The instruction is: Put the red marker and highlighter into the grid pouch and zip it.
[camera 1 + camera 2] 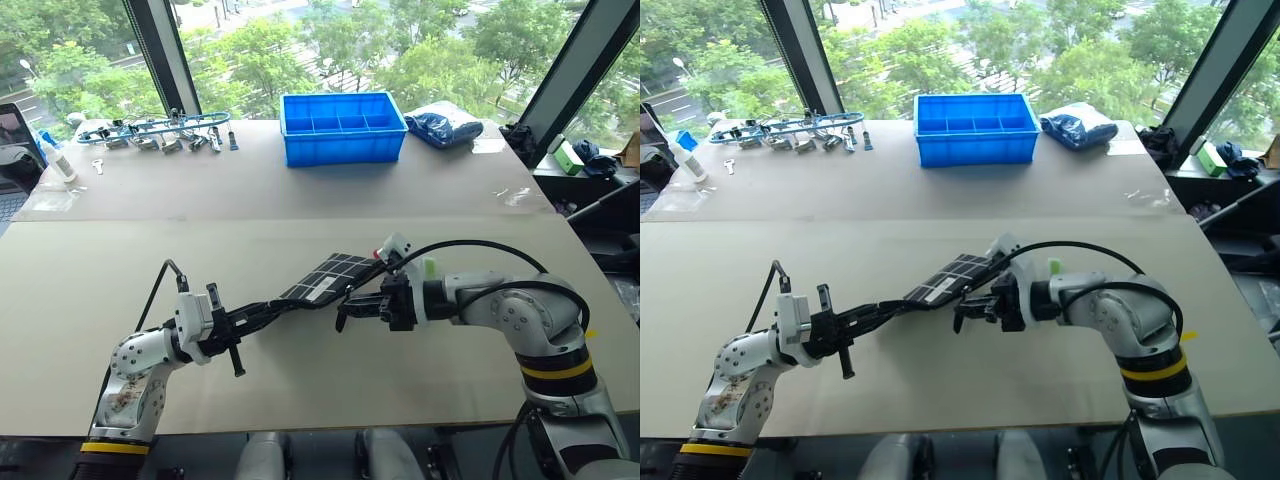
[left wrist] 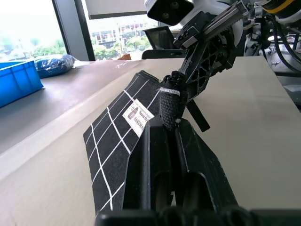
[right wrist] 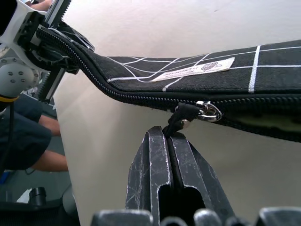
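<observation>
Stretching between the two arms in the lower middle of the left eye view, the grid pouch (image 1: 322,280) hangs lifted off the table (image 1: 300,220), one end rising toward the centre of the frame. The left gripper (image 1: 262,312), low and left of centre, is clamped tight on the pouch's end; the left wrist view shows its fingers (image 2: 160,155) pressed together around a dark fabric tab, with the white label (image 2: 138,116) just beyond. The right gripper (image 1: 345,312), right of centre, has its fingers closed on the black pull cord (image 3: 178,120), which the right wrist view shows running up to the silver zipper slider (image 3: 208,111). In that view the zipper teeth are joined from the slider toward the left gripper, while past the slider the seam gapes slightly, with something pale green inside; whether it is the highlighter cannot be told. The red marker cannot be made out.

Nothing lies between the grippers and the pouch. At the top centre of the head views stands a blue bin (image 1: 343,127), with a blue bag (image 1: 445,126) to its right and a row of metal tools (image 1: 165,133) at the upper left. A white bottle (image 1: 58,160) stands at the far left edge. The right wrist view alone catches a person's arm (image 3: 44,160) at its left edge.
</observation>
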Controlling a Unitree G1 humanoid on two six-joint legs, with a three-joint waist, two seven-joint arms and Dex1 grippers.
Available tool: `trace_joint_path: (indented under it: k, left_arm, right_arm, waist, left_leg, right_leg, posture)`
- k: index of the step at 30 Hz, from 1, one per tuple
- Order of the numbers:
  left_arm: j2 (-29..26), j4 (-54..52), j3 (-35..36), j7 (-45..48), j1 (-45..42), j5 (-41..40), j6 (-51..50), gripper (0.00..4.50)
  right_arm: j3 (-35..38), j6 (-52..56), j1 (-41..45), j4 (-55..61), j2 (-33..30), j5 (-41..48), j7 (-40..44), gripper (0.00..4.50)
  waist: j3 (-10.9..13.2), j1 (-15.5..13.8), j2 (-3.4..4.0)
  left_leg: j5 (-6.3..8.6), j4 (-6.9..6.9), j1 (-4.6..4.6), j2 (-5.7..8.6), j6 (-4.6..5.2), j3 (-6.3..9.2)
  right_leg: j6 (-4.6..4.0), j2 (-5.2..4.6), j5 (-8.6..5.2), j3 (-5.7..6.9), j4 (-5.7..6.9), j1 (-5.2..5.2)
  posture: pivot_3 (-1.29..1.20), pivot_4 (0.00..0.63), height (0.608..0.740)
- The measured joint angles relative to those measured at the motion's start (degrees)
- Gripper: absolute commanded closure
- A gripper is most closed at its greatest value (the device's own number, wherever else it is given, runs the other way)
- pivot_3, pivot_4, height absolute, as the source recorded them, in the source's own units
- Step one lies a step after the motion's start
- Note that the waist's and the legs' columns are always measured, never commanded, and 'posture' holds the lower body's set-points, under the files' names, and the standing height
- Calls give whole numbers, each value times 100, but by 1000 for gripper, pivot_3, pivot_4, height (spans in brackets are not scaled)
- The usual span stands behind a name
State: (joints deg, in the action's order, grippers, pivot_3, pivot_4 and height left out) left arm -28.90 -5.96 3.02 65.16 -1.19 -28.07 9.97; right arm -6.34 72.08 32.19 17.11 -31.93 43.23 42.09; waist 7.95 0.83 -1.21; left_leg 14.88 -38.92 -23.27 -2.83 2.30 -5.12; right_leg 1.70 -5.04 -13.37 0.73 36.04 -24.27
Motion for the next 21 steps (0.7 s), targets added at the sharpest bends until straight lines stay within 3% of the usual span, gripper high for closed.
trace_joint_path:
  k: [8,14,17,21]
  left_arm:
    - [-5,-91,49,-102,96,-13,-1,4500]
    - [-14,-163,116,-169,189,-28,-5,4500]
    - [-11,-262,112,-209,202,-28,-8,4500]
    - [-8,-332,120,-291,346,-28,-12,4500]
  right_arm:
    - [-25,-5,-2,165,231,174,27,4482]
    - [213,351,-32,461,511,777,-49,4482]
    - [209,332,-78,669,418,910,35,4482]
    - [-165,-145,-297,266,-71,365,203,4482]
  waist:
    - [0,-17,0]
    - [0,-19,0]
    - [0,-29,0]
    - [0,-28,0]
  left_leg:
    - [0,-2,-1,1,0,2]
    - [0,-1,-2,0,0,5]
    - [0,-2,-1,1,0,7]
    - [0,-4,0,6,0,3]
  right_leg:
    - [1,-8,0,2,0,2]
    - [1,-9,1,2,1,1]
    - [2,-12,1,4,0,5]
    - [3,-13,1,1,-2,4]
  posture:
    - [0,150,740]
    - [0,150,740]
    - [0,150,740]
    - [0,150,740]
